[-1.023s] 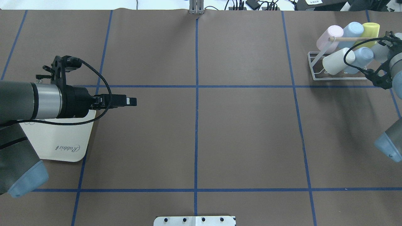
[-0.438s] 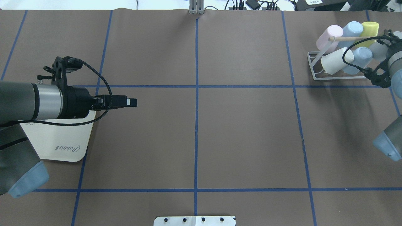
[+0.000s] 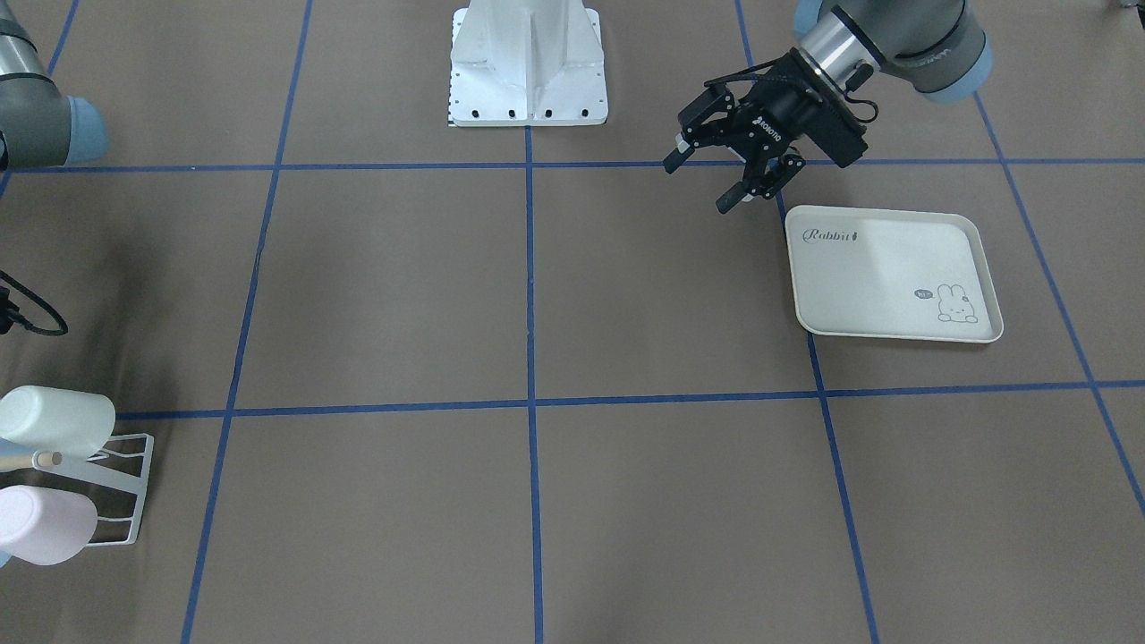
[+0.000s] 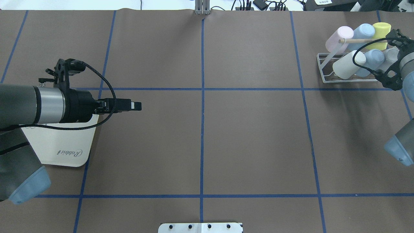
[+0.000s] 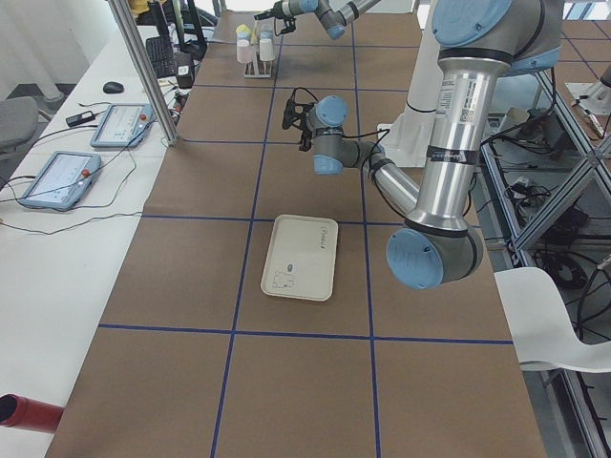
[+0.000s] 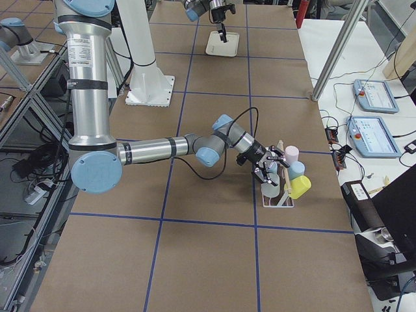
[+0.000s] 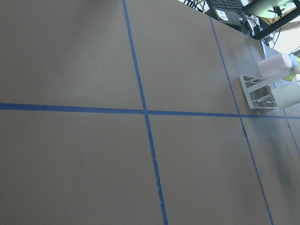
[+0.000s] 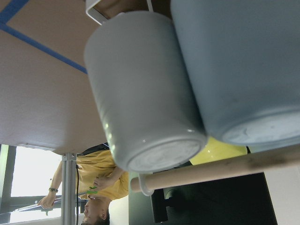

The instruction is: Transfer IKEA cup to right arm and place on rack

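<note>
The right arm (image 6: 149, 149) reaches to the rack (image 4: 323, 69) in the far right corner of the tabletop (image 4: 252, 136), and the right hand (image 6: 270, 170) is down among the cups there. The step looks like the last one: seating the cup and letting go. A grey cup (image 8: 140, 93), probably the IKEA cup, lies tilted on the rack, touching a blue cup (image 8: 243, 65) and just beside the wooden peg (image 8: 215, 168). The right hand is wide open and does not grip it. To do this well, the cup should bear fully on its prong before the hand draws back. The hand should then back out along its own line, not sideways, since the neighbouring cups are packed tight.

Well apart from the rack, the left arm (image 4: 19, 103) hangs by the cream tray (image 3: 894, 277). The left hand (image 3: 698, 183) is spread wide and grips nothing. What may crowd the retreat is the loose black cable loop (image 4: 360, 60), which crosses the white cup (image 4: 344, 64) in the overhead view.
</note>
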Motion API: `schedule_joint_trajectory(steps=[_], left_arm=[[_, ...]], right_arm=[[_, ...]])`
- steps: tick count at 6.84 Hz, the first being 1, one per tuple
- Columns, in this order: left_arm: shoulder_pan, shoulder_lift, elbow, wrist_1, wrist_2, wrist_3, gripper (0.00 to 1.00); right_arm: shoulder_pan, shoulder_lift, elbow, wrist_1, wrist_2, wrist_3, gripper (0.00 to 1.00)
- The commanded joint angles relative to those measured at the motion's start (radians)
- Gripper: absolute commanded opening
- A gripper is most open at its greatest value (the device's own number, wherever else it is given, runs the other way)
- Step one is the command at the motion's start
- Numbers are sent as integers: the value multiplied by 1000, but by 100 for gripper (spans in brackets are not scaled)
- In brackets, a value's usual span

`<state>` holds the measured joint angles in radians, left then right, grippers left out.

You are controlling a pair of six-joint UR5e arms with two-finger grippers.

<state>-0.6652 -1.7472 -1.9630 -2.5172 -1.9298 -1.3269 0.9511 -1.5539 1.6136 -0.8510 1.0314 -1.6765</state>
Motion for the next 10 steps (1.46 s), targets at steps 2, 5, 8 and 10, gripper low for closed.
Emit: schedule_joint_trajectory(steps=[2, 5, 8, 10], left_arm=[[-1, 0, -2, 0, 0, 0, 100], [-2, 0, -5, 0, 0, 0, 100], [-5, 2, -14, 1, 0, 3, 100], [-43, 30, -14, 6, -6, 73, 100]], right_arm=[[3, 0, 40, 1, 6, 14, 99], [15, -34, 126, 0, 178, 408, 99], [28, -81, 213, 27, 494, 1190, 100], [26, -83, 219, 224, 660, 1867, 100]])
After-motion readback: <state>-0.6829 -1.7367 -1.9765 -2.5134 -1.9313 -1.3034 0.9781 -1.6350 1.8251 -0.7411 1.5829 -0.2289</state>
